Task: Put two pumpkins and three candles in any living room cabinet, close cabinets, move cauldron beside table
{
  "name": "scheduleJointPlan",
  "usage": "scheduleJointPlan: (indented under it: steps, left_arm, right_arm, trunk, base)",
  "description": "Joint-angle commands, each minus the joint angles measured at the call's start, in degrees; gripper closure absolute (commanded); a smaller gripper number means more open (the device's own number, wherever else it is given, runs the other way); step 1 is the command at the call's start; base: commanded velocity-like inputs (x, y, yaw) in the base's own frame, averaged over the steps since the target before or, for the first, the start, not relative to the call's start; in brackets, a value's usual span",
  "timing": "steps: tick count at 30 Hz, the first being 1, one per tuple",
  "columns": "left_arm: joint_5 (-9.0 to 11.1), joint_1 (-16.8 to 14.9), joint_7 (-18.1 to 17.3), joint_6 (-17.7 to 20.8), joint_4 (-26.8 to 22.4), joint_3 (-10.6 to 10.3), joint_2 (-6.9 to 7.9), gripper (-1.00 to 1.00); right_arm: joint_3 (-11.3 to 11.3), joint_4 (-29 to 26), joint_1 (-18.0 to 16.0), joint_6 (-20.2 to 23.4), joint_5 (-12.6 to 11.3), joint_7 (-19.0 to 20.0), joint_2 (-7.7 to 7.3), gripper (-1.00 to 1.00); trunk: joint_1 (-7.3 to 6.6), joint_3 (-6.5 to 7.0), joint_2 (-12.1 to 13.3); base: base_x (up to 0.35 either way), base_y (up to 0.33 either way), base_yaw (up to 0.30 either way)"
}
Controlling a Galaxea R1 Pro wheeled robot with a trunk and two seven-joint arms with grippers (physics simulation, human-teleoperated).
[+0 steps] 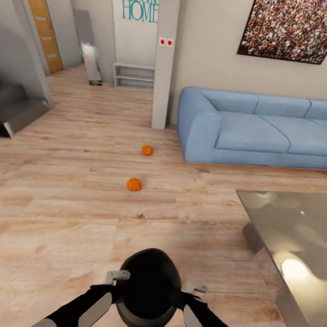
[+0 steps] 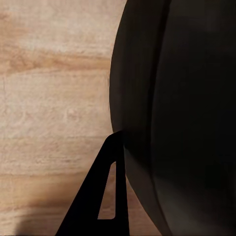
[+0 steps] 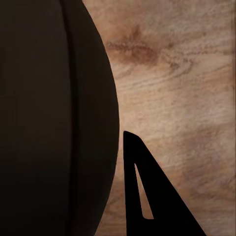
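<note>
While both arms press against opposite flanks of the cauldron point(image 1: 148, 290), the dark pot hangs over the wood floor point(image 1: 49, 210) just short of the table point(image 1: 298, 238), whose glossy grey corner lies ahead of it toward the blue sofa point(image 1: 261, 130). Neither gripper clamps the pot: the left gripper point(image 1: 117, 276) and the right gripper point(image 1: 194, 287) appear to squeeze it between them from outside, and whether their jaws stand spread or closed cannot be told, since each wrist view shows just one dark finger point(image 2: 101, 196) point(image 3: 147, 191) beside the curved wall. That hold looks like the weak point; if either arm eases off or the base jolts, the round belly could slip free and roll away from the table. Two pumpkins point(image 1: 134, 184) point(image 1: 147, 150) sit on the floor well beyond the cauldron, toward the pillar point(image 1: 163, 55), in the likely path of any runaway pot. The cauldron's whole outline shows between the arms above the picture's edge, but the far side of the table runs out of frame, and contact points on the pot stay hidden.
</note>
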Motion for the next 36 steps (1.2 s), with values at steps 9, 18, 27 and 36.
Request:
scheduleJointPlan:
  steps: [9, 18, 27, 36]
  left_arm:
    - [-0.70, -0.10, 0.53, -0.60, -0.43, 0.12, 0.11, 1.00]
    - [-0.70, -0.10, 0.53, -0.60, -0.50, 0.12, 0.09, 1.00]
    - [-0.70, -0.10, 0.53, -0.60, -0.52, 0.12, 0.18, 1.00]
    - [-0.69, -0.09, 0.53, -0.60, -0.69, 0.12, 0.11, 1.00]
  right_arm:
    - [0.52, 2.23, -0.03, 0.26, -0.30, -0.66, -0.07, 1.00]
    - [0.54, 2.23, -0.03, 0.26, -0.27, -0.61, -0.07, 1.00]
    - [0.54, 2.23, -0.03, 0.26, -0.23, -0.64, -0.03, 1.00]
    - [0.46, 2.23, -0.03, 0.26, -0.30, -0.58, -0.15, 1.00]
  trunk:
    - [0.01, 0.16, -0.02]
    - [0.01, 0.39, -0.02]
    - [0.01, 0.65, -0.02]
    - [0.01, 0.92, -0.02]
  base:
    - [0.050, 0.136, -0.278]
    - [0.001, 0.156, -0.279]
    - [0.000, 0.132, -0.279]
    - [0.000, 0.086, -0.279]
